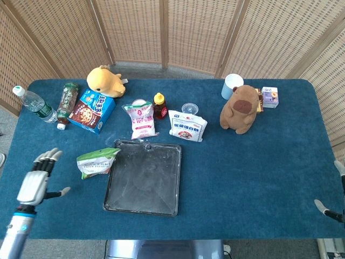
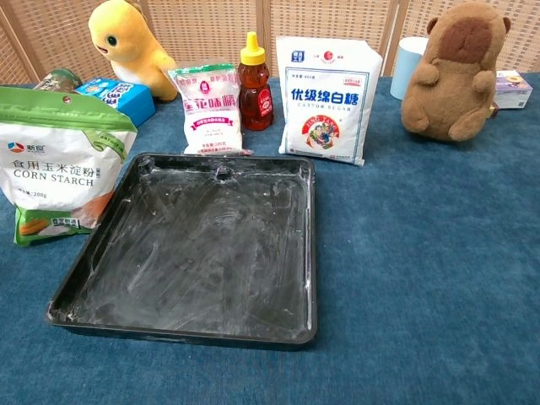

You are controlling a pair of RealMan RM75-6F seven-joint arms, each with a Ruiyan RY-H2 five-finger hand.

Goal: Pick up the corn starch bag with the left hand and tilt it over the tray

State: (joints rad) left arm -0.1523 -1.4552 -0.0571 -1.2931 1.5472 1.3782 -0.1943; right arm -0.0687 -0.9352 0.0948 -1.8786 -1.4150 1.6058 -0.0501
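Left hand [image 1: 39,178] above table's near-left edge, fingers spread, holding nothing. Corn starch bag [image 1: 96,162] just right of it, untouched, standing beside black tray [image 1: 112,197]. Right hand [image 1: 333,208] barely visible; open, holding nothing.

I read "CORN STARCH" and "200g" on the green starch bag [image 2: 59,160], and "CASTOR SUGAR" on the white sugar bag [image 2: 325,97]. Other labels I can't make out.
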